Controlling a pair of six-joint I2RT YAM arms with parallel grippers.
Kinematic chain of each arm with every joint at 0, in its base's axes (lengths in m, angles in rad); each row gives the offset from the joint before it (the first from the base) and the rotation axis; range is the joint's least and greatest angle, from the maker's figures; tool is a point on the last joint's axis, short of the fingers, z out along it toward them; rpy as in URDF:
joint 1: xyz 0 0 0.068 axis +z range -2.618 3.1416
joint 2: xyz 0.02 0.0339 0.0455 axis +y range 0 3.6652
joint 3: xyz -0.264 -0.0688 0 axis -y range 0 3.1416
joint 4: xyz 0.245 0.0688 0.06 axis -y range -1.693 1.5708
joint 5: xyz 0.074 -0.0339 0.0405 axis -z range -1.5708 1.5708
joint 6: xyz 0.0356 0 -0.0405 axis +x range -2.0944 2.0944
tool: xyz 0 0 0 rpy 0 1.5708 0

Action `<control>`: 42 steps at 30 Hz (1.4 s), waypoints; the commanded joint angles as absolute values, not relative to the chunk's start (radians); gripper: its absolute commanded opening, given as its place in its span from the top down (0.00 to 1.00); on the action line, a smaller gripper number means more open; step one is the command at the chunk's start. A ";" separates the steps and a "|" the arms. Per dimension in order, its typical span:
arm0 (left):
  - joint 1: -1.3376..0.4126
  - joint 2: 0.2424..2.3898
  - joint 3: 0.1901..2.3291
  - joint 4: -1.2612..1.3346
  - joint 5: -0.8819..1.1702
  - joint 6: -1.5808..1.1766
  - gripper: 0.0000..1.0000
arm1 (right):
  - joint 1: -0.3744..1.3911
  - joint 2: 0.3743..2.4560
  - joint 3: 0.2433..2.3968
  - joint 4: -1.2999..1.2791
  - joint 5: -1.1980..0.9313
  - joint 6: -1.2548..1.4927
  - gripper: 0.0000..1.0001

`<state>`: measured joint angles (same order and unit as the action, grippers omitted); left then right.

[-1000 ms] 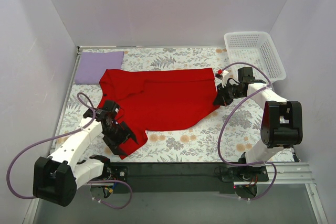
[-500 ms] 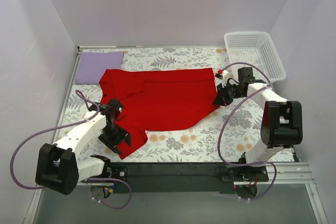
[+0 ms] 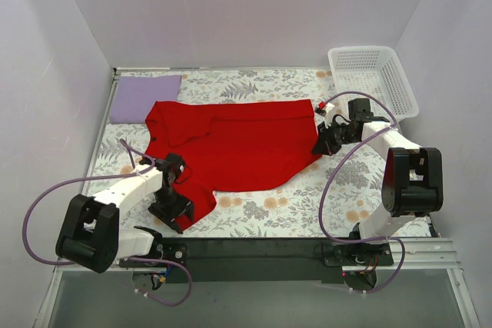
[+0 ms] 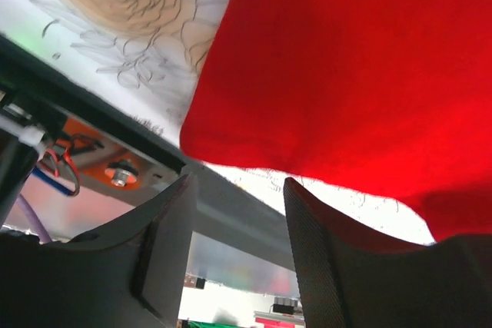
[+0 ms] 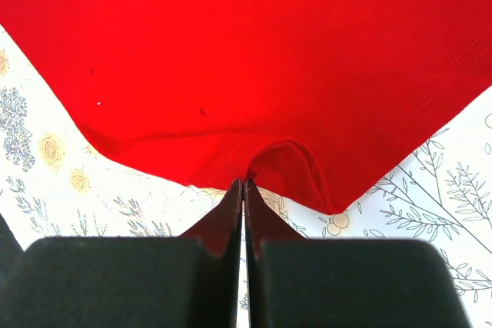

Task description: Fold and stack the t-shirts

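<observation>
Two arms appear to be setting up a fold of the red shirt (image 3: 238, 147), which is lying spread across the middle of the tabletop (image 3: 338, 190). The right fingers (image 5: 227, 220) are pinching shut on the hem at the shirt's 3 o'clock edge, with cloth puckering at their tips. The left fingers (image 4: 165, 251) are standing apart at its 7 o'clock corner, by the tabletop's near edge, clamping nothing. The next move is probably calling for the left to close on that corner, so both ends can be lifted and carried over together. The lavender cloth (image 3: 144, 97) is lying as a flat rectangle at 10 o'clock. A floral print is covering the tabletop, a white basket (image 3: 373, 74) is sitting at 1 o'clock, and pale walls (image 3: 254, 13) are enclosing three sides.
</observation>
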<state>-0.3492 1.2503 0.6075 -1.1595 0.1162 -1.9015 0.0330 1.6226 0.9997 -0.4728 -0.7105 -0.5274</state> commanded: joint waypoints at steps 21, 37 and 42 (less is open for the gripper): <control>-0.353 1.293 0.583 -1.069 0.072 -1.911 0.83 | 0.015 1.614 1.015 -0.494 -0.739 -0.541 0.99; -0.353 1.302 0.725 -1.038 0.089 -1.758 1.00 | 0.009 1.609 1.015 -0.499 -0.749 -0.543 0.99; -0.353 1.315 0.788 -1.016 0.115 -1.694 1.00 | 0.009 1.608 1.015 -0.500 -0.752 -0.545 0.99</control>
